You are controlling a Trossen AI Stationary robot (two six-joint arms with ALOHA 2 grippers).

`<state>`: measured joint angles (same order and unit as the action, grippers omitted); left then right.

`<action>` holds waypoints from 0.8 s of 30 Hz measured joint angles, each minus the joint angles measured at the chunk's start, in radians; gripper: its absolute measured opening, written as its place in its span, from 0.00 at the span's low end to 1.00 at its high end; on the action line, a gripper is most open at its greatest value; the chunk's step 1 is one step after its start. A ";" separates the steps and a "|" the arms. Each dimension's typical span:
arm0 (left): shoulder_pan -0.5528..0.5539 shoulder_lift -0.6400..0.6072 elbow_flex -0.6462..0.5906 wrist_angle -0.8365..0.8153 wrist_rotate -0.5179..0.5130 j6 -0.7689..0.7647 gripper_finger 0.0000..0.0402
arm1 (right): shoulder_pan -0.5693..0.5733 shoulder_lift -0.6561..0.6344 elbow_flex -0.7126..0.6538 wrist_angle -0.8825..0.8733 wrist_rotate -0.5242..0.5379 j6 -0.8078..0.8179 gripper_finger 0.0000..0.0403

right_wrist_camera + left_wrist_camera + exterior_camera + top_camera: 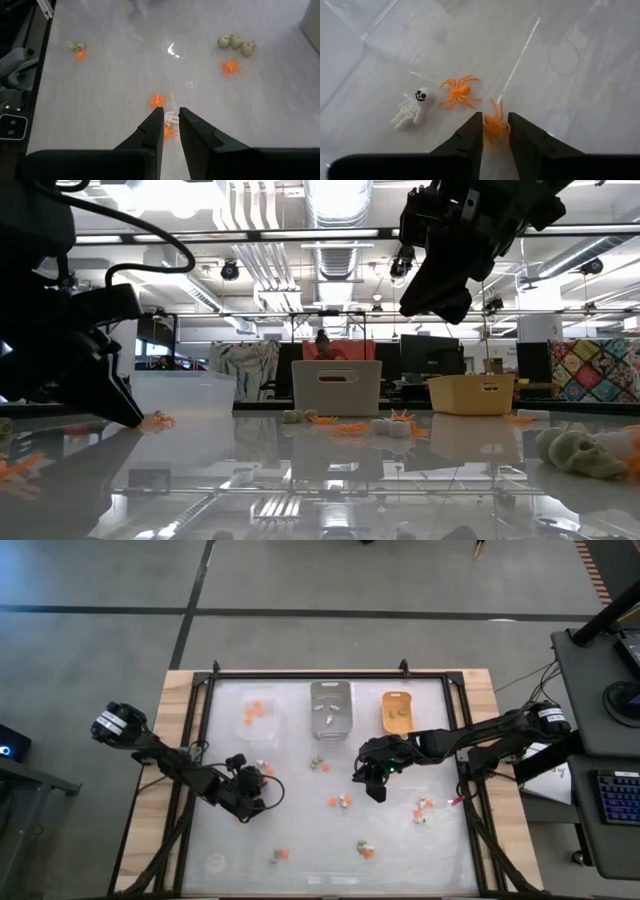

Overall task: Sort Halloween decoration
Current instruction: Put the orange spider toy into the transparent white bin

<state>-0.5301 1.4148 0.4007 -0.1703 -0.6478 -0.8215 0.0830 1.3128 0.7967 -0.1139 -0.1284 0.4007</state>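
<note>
Left gripper [495, 131] pinching an orange spider [495, 124] on the table [300, 830], left-centre; right gripper [170, 127] hovers mid-table, fingers near-together, holding nothing.
Glossy pale table, open office with monitors behind. Three trays at the far edge: clear [258, 710], grey [331, 705], yellow [397, 710]. Left wrist view: two orange spiders, one white skeleton [411, 108]. Right wrist view: at least four tan skulls [236, 43], several spiders scattered.

Pale table [300, 840]: clear tray [258, 710], grey tray [331, 706], yellow tray [397, 710], scattered trinkets [340, 801]
</note>
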 joint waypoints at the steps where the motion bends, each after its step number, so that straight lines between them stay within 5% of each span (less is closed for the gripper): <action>1: 0.000 -0.005 0.000 -0.003 0.002 0.001 0.14 | 0.000 0.000 0.000 0.000 0.000 0.000 0.13; 10: 0.001 -0.024 -0.003 -0.021 0.004 0.008 0.01 | 0.000 0.000 0.000 0.000 0.000 0.000 0.13; 24: 0.001 -0.147 -0.004 -0.010 0.013 0.017 0.00 | 0.000 0.000 0.000 0.000 0.000 0.000 0.13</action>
<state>-0.5293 1.2679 0.3965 -0.1806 -0.6350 -0.8041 0.0830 1.3128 0.7963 -0.1135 -0.1284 0.4004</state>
